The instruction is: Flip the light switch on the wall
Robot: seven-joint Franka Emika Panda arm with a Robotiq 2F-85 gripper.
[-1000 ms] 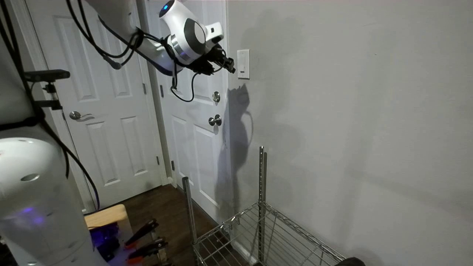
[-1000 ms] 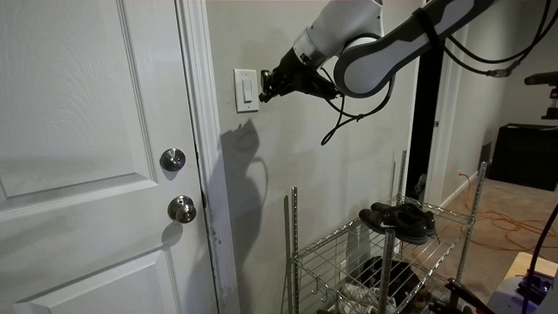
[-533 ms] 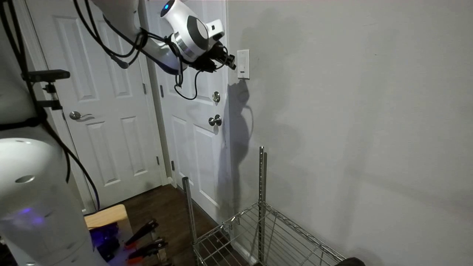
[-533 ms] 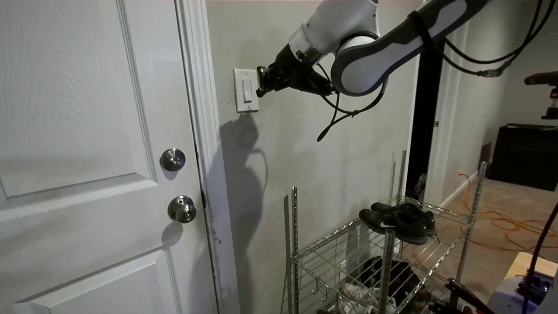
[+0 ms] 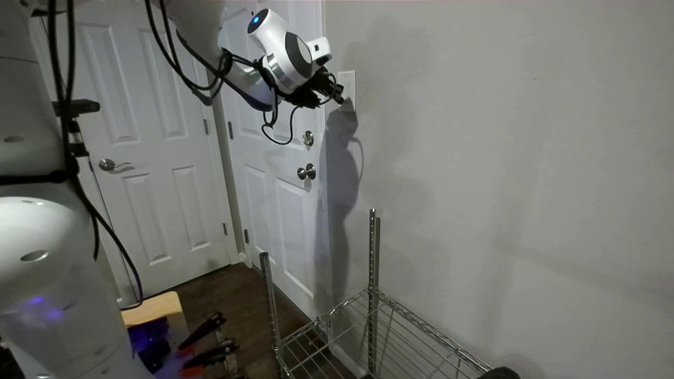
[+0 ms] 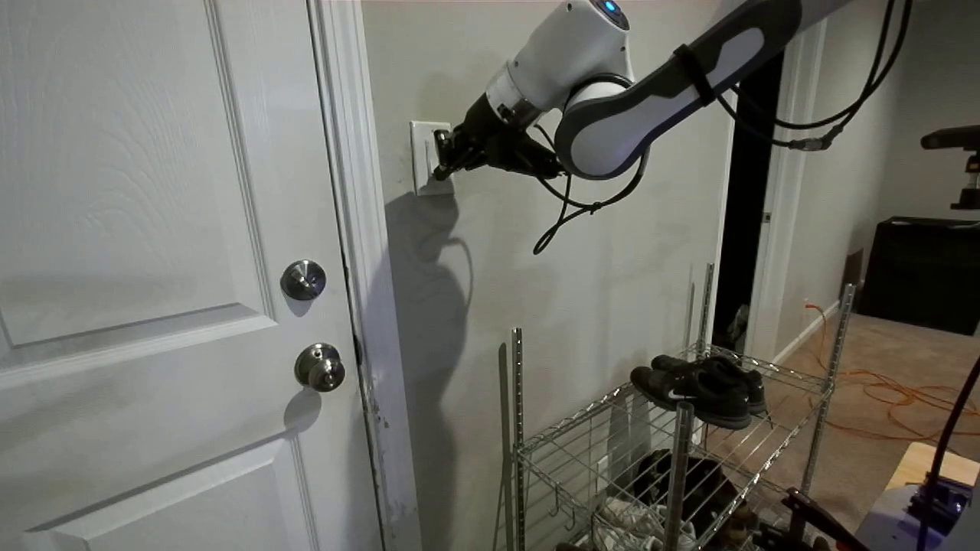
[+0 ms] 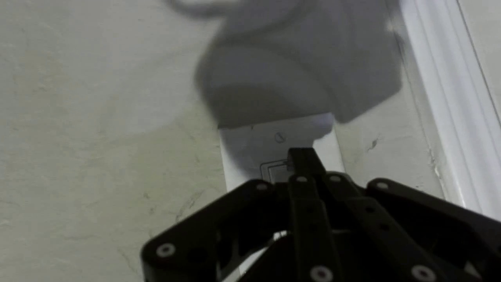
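The light switch is a white upright plate with a long toggle, on the pale wall (image 6: 490,298). It shows in both exterior views (image 5: 350,84) (image 6: 420,161), partly behind the gripper. My gripper (image 6: 442,157), also in an exterior view (image 5: 339,95), points at the plate with its tips in front of it. In the wrist view the fingertips (image 7: 307,156) are pressed together with nothing between them. They overlap one end of the toggle; only a corner of it and a screw show on the plate (image 7: 254,145). I cannot tell if the tips touch it.
A white panelled door (image 6: 153,191) with a round knob (image 6: 319,367) and a deadbolt (image 6: 303,280) is beside the switch, past the door frame (image 6: 344,191). A wire shelf (image 6: 566,436) with black shoes (image 6: 704,390) stands below against the wall. Cables hang from the arm.
The gripper has moved closer to the wall, rising a little and then dropping slightly. Its tips were beside the plate in the exterior views and now overlap it. Its shadow now falls on the plate.
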